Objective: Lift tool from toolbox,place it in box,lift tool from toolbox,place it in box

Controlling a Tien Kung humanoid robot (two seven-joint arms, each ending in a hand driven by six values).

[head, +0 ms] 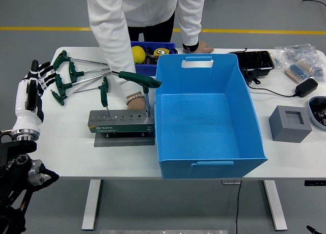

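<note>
A grey tool stand (120, 123) sits left of the big blue box (204, 112). Two green T-handle wrenches stand upright in it: a large one (141, 81) at its right end, a small one (104, 90) at its left. Several more green T-handle wrenches (71, 74) lie flat at the table's back left. My left hand (31, 89) hovers at the table's left edge with fingers spread, holding nothing, well left of the stand. A person leans over the table; one hand (135, 101) rests just behind the stand, the other hand (197, 47) on the table behind the box.
A small blue bin (153, 61) with a yellow ball stands behind the stand. To the right lie a black tray (253, 61), a power adapter (305, 86), bagged parts (298, 61) and a grey foam block (289, 123).
</note>
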